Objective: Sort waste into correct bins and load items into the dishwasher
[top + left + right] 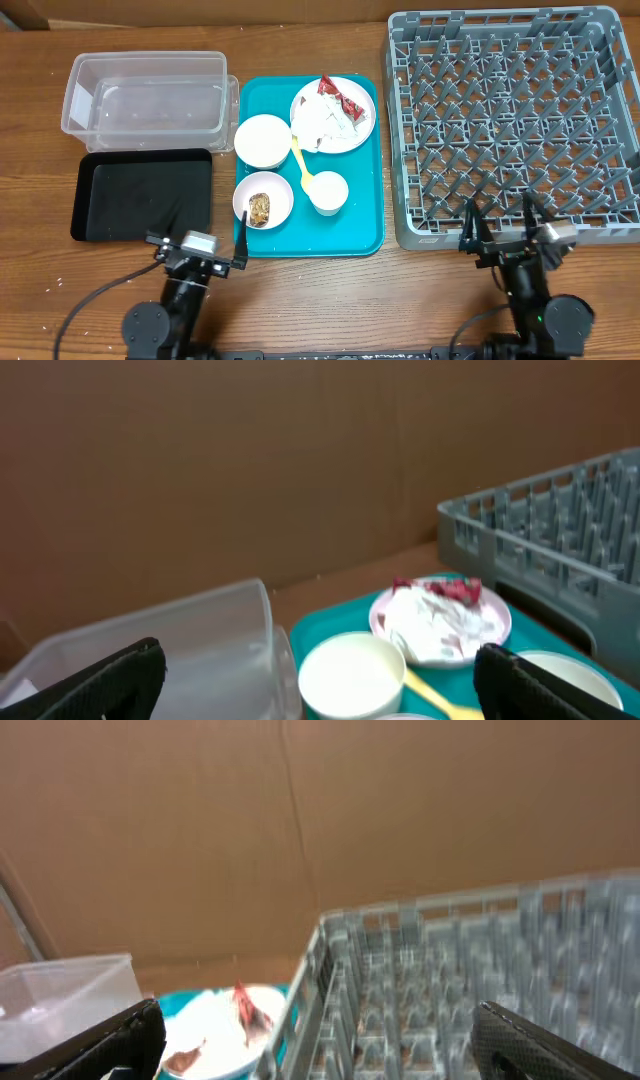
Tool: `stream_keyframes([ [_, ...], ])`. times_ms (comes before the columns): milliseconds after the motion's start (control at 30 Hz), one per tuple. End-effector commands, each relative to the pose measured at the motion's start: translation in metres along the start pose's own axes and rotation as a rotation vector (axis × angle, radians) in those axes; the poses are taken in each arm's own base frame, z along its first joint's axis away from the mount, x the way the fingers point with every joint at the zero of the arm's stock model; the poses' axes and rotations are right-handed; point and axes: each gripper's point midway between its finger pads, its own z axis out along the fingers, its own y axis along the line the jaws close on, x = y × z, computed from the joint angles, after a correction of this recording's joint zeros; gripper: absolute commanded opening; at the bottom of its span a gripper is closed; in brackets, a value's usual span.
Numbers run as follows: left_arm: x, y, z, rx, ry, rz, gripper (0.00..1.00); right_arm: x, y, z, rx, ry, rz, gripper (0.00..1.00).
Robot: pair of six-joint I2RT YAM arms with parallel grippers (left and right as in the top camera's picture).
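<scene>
So the left gripper [200, 250] and right gripper [500, 235] are sitting at the near edge, both gaping wide and gripping nothing. The napkin [318, 125] and wrapper [340, 98] are lying on the plate [362, 128] on the teal tray [370, 200], between the clear tub [145, 95], black tray [140, 195] and rack [515, 120], probably keeping reaches short.

Teal tray [365, 200], wooden table [330, 300] — cardboard wall [250, 460] behind

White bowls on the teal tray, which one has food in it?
The bowl at the teal tray's near-left corner: it holds brown chunks. The bowl behind it is empty.
</scene>
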Motion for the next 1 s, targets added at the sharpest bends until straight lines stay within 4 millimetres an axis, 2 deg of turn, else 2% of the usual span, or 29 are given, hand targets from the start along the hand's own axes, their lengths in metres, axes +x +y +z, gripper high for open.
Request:
stream_keyframes([
  [0, -0.026, 0.012, 0.007, -0.027, 0.012, -0.020, 1.00, -0.047, 0.014, -0.008, -0.022, -0.074, -0.091, 1.00],
  [167, -0.059, 0.022, 0.039, -0.005, 0.082, -0.035, 1.00, -0.080, 0.021, -0.007, -0.015, -0.037, -0.095, 1.00],
  [400, -0.107, 0.041, 0.092, 0.030, 0.284, -0.075, 1.00, -0.103, 0.025, 0.011, 0.001, 0.154, -0.043, 1.00],
  [567, -0.127, 0.038, 0.143, 0.141, 0.464, -0.127, 1.00, -0.120, 0.025, 0.027, 0.029, 0.304, -0.001, 1.00],
  [700, -0.125, 0.026, 0.179, 0.215, 0.630, -0.141, 1.00, -0.120, 0.022, 0.039, 0.056, 0.452, 0.041, 1.00],
  [833, -0.105, -0.005, 0.209, 0.313, 0.814, -0.153, 1.00, -0.112, 0.017, 0.050, 0.081, 0.582, 0.078, 1.00],
  [967, -0.079, -0.030, 0.231, 0.370, 0.899, -0.148, 1.00, -0.096, 0.010, 0.062, 0.094, 0.655, 0.100, 1.00],
])
